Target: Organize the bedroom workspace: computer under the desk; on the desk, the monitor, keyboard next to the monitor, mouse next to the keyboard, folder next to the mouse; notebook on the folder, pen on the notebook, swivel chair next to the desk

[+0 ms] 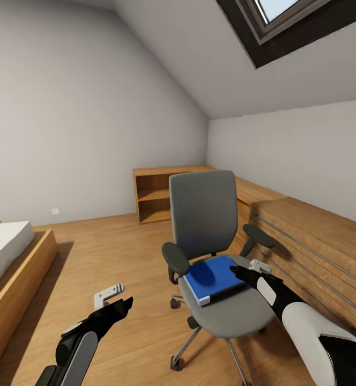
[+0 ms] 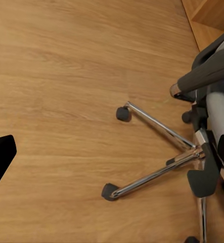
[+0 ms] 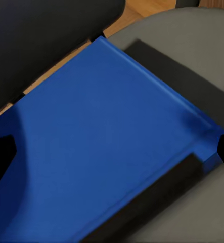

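Right end effector (image 1: 241, 271) is over the swivel chair (image 1: 210, 225) seat, at the near right corner of the blue folder (image 1: 213, 279) lying flat there. Its wrist view has the folder (image 3: 101, 147) directly beneath, dark fingertips (image 3: 0, 157) spread wide either side, nothing held. Left end effector (image 1: 125, 304) hangs above the wooden floor (image 1: 119, 252) beside the chair's chrome base (image 2: 162, 152); can't tell whether it's open.

wooden shelf unit (image 1: 155, 194) by wall; bed (image 1: 6, 257) at left; skylight (image 1: 285, 21) above
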Robot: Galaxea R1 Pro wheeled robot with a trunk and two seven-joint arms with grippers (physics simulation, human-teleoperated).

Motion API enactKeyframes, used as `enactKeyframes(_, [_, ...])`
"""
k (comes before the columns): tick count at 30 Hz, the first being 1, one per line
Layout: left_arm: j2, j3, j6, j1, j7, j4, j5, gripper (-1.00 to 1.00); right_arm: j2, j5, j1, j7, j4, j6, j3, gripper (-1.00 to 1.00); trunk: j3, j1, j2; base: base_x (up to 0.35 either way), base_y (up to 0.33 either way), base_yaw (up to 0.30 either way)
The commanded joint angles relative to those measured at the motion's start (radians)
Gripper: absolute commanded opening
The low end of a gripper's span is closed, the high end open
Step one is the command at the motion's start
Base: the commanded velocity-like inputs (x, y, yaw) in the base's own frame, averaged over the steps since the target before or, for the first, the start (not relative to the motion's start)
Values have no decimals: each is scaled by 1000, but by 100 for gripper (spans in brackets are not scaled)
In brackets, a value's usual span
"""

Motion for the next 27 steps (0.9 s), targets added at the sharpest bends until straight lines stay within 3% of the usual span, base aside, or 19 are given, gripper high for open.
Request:
enactKeyframes(1, [0,0,2,-1,10,-1,11,100,0,-2,0,4,-1,6,-7,100,-4,4,-8,0,0,0])
enactKeyframes(27, [3,-1,-4,-1,8,26,9,100,-1,-2,0,4,-1,3,-7,100,-11,11,-22,0,-18,0])
